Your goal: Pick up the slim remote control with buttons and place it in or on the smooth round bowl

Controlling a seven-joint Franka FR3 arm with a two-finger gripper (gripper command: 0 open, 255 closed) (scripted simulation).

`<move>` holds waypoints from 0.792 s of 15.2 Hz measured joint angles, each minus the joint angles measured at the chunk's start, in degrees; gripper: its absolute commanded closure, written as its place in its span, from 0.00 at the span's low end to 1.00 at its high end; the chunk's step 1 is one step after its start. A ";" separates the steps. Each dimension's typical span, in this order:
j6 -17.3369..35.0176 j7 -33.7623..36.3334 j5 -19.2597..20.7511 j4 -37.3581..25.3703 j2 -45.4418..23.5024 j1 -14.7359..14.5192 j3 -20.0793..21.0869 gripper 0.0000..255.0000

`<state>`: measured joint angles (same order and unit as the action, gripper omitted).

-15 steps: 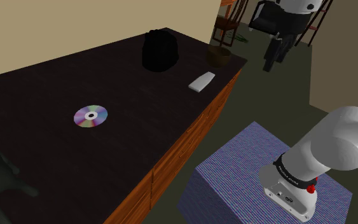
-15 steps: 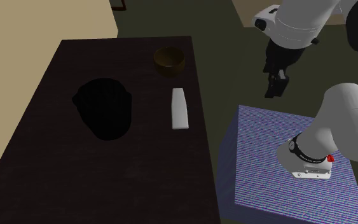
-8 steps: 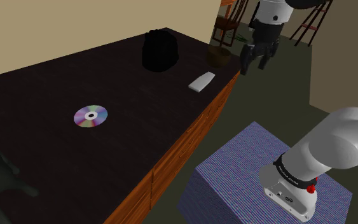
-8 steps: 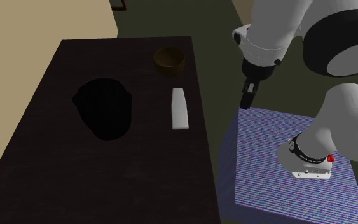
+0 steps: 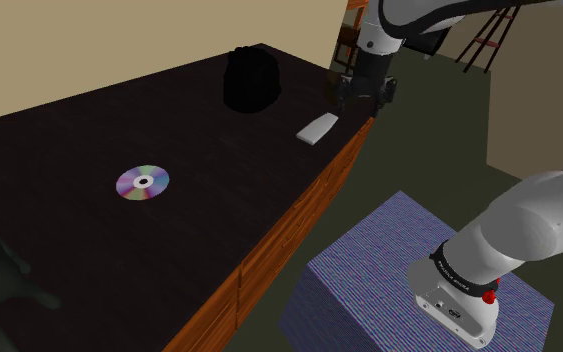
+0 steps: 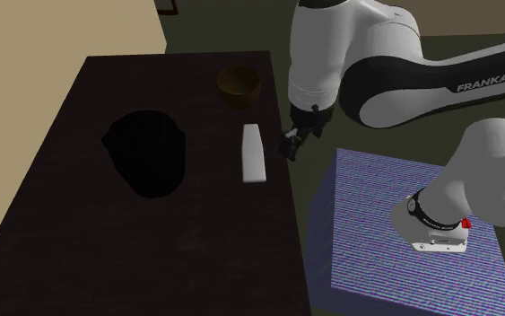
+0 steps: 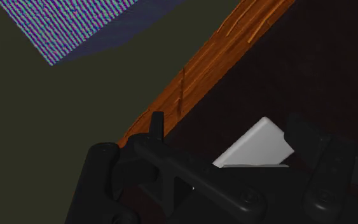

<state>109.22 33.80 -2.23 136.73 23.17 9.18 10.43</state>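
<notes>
The slim pale grey remote [image 5: 317, 128] [image 6: 254, 153] lies flat near the long edge of the dark table [image 5: 89, 140] [image 6: 53, 233]. A round brown bowl [image 6: 239, 83] [image 5: 343, 92] stands just beyond it at the table's corner. My black gripper [image 5: 362, 98] [image 6: 292, 144] hangs open above the table's edge, beside the remote on the side toward the stand, holding nothing. In the shoulder view it partly covers the bowl. In the wrist view, one end of the remote [image 7: 257, 146] shows just ahead of the gripper [image 7: 228, 126], near the right finger.
A bulky black object [image 5: 251, 80] [image 6: 147, 153] sits on the table behind the remote. A shiny disc [image 5: 142, 182] lies mid-table. The striped purple stand [image 5: 389, 270] [image 6: 403, 233] is across a strip of floor from the table's orange wooden edge [image 7: 203, 70].
The arm has swung in from over the floor beyond the stand to the table's edge beside the remote, lowering on the way. The fingers stayed open. Remote and bowl have not moved.
</notes>
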 measured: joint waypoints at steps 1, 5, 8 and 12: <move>1.45 2.83 -0.17 -0.84 -2.06 0.55 0.57 0.00; 7.33 13.61 0.21 -4.44 -10.54 2.99 1.82 0.00; 10.71 21.13 0.98 -7.57 -16.29 4.64 1.83 0.00; 15.30 30.90 2.41 -12.11 -24.32 6.32 0.97 0.00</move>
<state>124.51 64.70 0.18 124.62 -1.15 15.50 11.40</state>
